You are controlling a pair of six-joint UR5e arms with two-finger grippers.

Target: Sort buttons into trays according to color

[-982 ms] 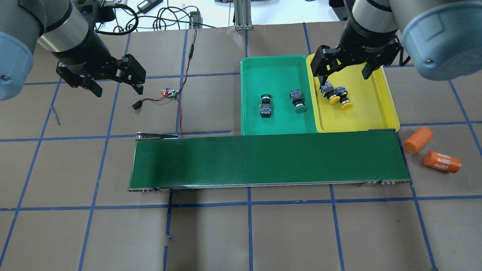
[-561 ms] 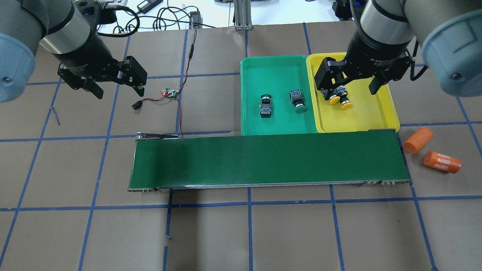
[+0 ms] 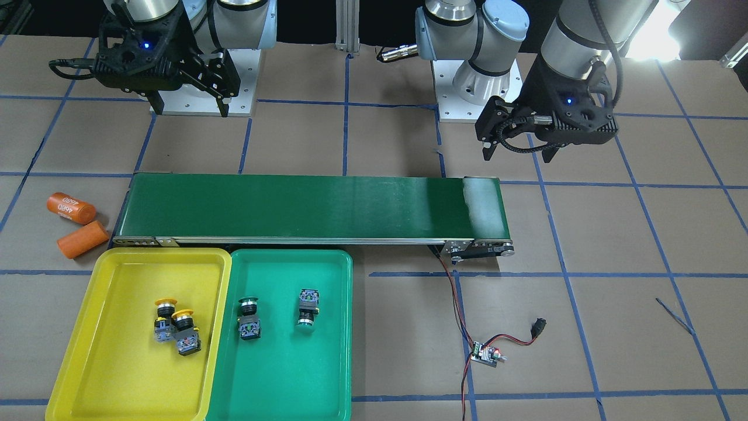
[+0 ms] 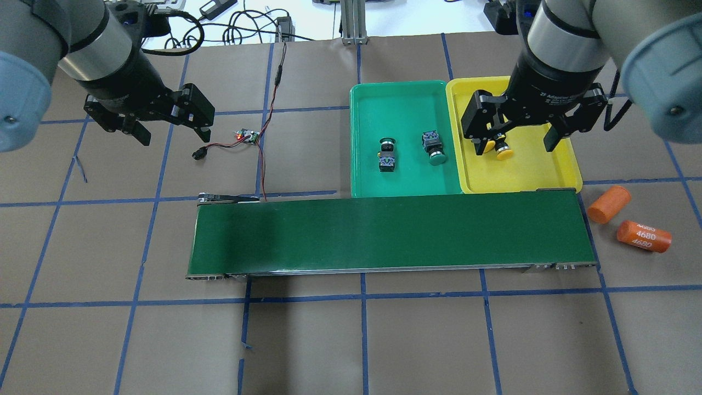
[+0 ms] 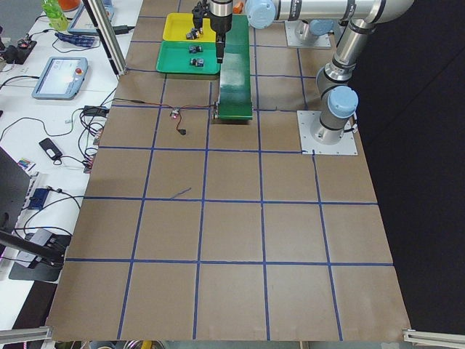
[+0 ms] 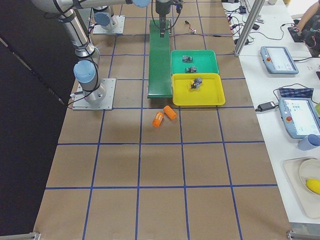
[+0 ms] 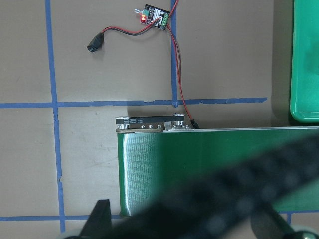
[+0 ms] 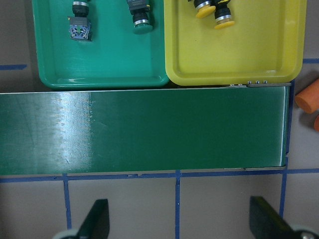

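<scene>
A yellow tray (image 3: 76, 351) and a green tray (image 3: 304, 374), both shallow with rounded corners, lie side by side with long edges touching. Two yellow-capped buttons (image 3: 165, 318) lie on their sides in the yellow tray, touching each other. Two green-capped buttons (image 3: 249, 320) lie apart in the green tray, caps pointing opposite ways.

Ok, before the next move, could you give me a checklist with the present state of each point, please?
1. Both yellow buttons lie in the yellow tray: ok.
2. Both green buttons lie in the green tray: ok.
3. The conveyor belt carries no button: ok.
4. The right gripper is open and empty: ok.
5. The left gripper is open and empty: ok.
</scene>
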